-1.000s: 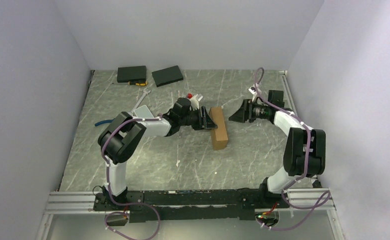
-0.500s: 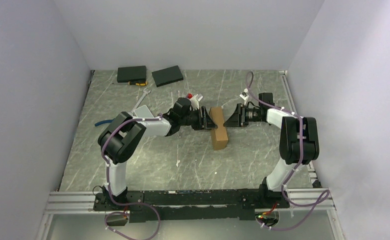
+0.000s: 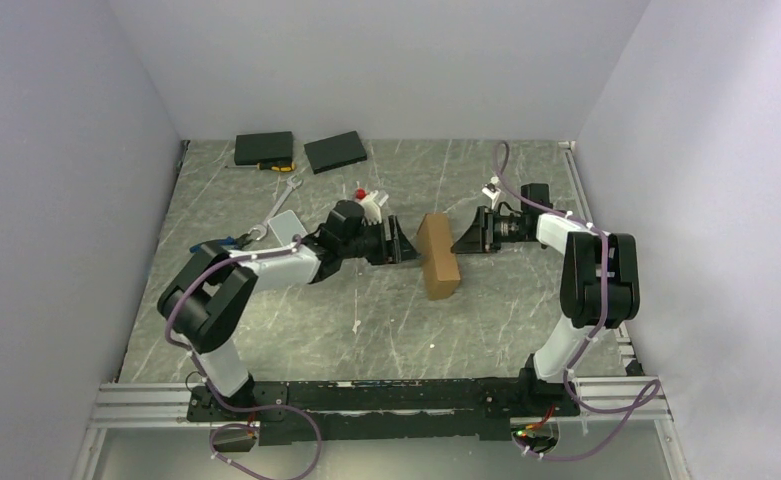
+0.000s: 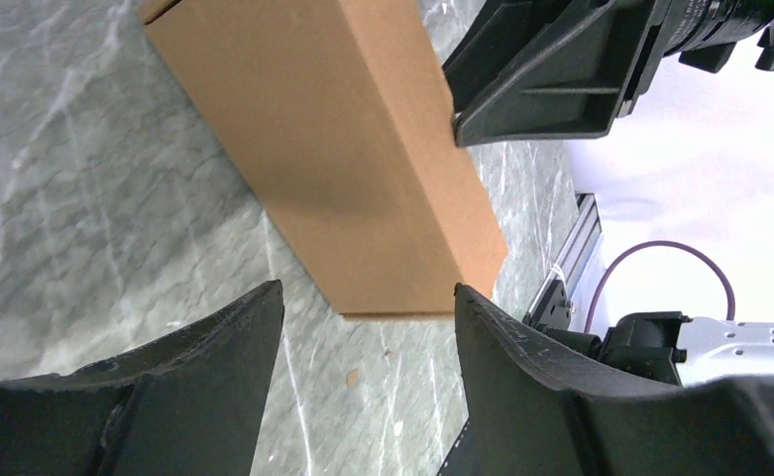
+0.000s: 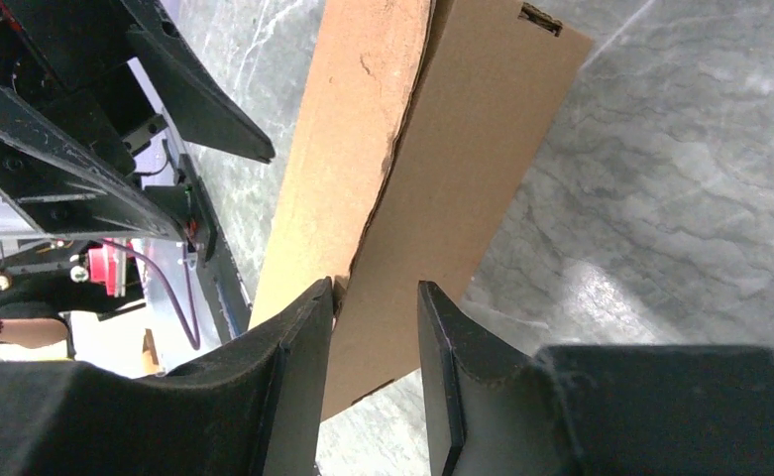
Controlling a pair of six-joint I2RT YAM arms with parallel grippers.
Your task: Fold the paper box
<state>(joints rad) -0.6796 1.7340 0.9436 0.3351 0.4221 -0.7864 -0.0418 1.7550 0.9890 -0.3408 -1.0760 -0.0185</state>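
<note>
Right pincer (image 5: 375, 293) against plain paper box (image 5: 482, 139)

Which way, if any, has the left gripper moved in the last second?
Yes. The left gripper drew back leftward, away from the paper box, which stayed put.

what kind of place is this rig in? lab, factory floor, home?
Probably a lab robot test cell: plain white walls enclose a marble-patterned table, the left arm and right arm are bolted to an aluminium rail, and a paper box sits between them.

Bright even light, faint soft shadows (wrist views softer)
</note>
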